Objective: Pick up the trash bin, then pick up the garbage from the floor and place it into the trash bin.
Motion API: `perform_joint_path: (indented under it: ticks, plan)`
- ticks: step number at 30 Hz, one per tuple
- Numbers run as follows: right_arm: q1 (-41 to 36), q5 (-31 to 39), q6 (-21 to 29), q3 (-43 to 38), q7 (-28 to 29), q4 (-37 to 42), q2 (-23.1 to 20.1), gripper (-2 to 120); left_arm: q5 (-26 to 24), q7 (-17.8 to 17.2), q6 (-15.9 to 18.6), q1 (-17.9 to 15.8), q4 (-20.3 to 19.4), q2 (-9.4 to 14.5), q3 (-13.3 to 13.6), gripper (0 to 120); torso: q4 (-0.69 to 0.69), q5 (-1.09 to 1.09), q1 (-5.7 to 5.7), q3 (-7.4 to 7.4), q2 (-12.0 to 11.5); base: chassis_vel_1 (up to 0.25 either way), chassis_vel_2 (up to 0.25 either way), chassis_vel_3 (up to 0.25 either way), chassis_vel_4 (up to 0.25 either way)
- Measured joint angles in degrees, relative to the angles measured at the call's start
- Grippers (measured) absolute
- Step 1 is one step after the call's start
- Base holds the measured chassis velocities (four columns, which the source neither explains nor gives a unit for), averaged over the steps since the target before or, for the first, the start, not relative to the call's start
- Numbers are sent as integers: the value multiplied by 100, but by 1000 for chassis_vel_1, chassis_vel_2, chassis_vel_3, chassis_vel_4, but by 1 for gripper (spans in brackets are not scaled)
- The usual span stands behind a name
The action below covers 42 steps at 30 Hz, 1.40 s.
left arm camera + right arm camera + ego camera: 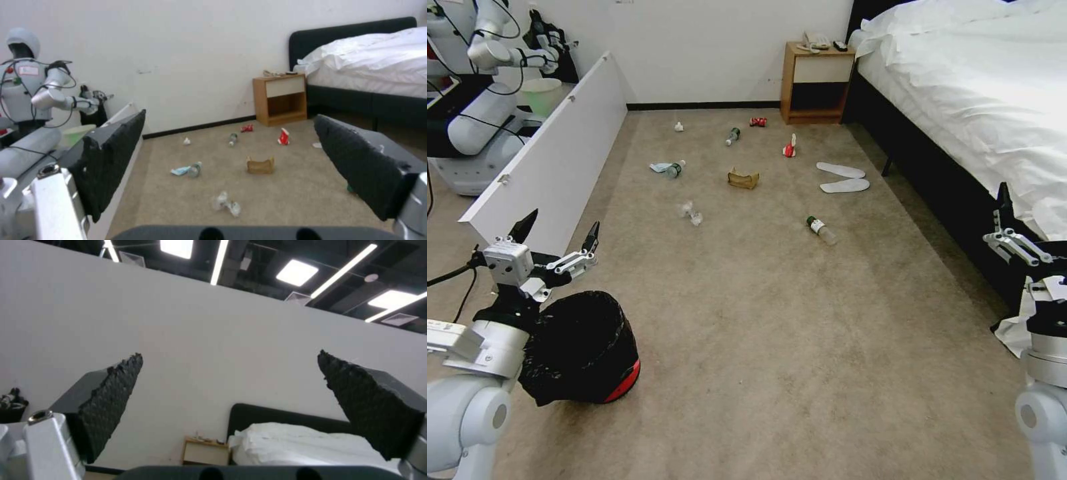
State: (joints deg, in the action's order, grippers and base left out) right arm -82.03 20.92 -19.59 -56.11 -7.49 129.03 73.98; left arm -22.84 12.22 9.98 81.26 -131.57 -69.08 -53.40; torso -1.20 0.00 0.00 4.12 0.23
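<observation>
The floor [774, 333] is a beige carpet. The trash bin [587, 350] stands on it at the lower left. Up in the middle lie bottles [822, 230], a red can [758, 121], a brown bag [743, 178] and two white slippers [842, 179].

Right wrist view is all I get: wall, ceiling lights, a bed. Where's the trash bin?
Observer: The trash bin stands on the floor just below the left end effector, which is open and not touching it.
Operator: And my right end effector?
Observer: The right end effector is raised beside the bed, open, holding nothing.
Operator: Any garbage close by?
Observer: Nearest is a clear bottle lying mid-carpet; the white slippers lie beyond it.
</observation>
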Motion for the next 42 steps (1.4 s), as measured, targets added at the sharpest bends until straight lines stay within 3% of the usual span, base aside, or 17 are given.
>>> perform_joint_path:
  ticks: [9, 12, 13, 15, 17, 19, 21, 22, 24, 32, 42]
  plan:
    - [-1, 0, -7, -16, 0, 6, 3, 100, -3, 0, 0, -2, 0, 2, 0, 100, 0, 0, 0, 0, 0, 0, 0, 0, 0]
    - [-1, -2, -8, -14, 0, 7, 11, 100, 19, -148, 126, -1, -11, 14, -13, 100, 0, 0, 0, 0, 0, 0, 0, 0, 0]
    - [-1, -5, -10, -10, 0, 7, 15, 100, -10, -481, 415, -4, -44, 38, -19, 100, 0, 0, 0, 0, 0, 0, 0, 0, 0]
    - [-1, -8, -11, -9, -1, 6, 17, 100, -42, -589, 530, -5, -52, 47, -19, 100, 0, 0, 0, 0, 0, 0, 0, 0, 0]
    - [0, -17, -20, -4, -2, -7, 21, 100, -132, -1010, 1089, -12, -79, 76, -21, 100, 0, 0, 0, 0, 0, 0, 0, 0, 0]
    - [0, -17, -21, -4, -2, -7, 22, 100, -139, -1061, 1158, -12, -79, 77, -21, 100, 0, 0, 0, 0, 0, 0, 0, 0, 0]
    - [4, -24, -28, 1, -3, -27, 29, 100, -247, -1660, 2036, -16, -80, 72, -18, 100, 0, -1, 0, 0, 0, 0, 0, 0, 0]
    - [4, -24, -28, 1, -3, -27, 29, 100, -247, -1660, 2036, -16, -80, 72, -18, 100, 0, -1, 0, 0, 0, 0, 0, 0, 0]
    - [9, -32, -36, 5, -5, -51, 33, 100, -284, -1839, 2486, 5, -66, 69, -30, 100, 0, 0, 0, 0, 0, 0, 0, 0, 0]
    - [29, -67, -40, 32, -8, -95, 49, 100, -280, -1933, 2996, 10, 99, 115, -96, 100, 0, 0, 0, 0, 0, 0, 0, 0, 0]
    - [52, -126, -40, 63, -11, -139, 71, 100, -188, -1862, 3253, -8, 512, 146, -100, 100, 0, 0, 0, 0, 0, 0, 0, 0, 0]
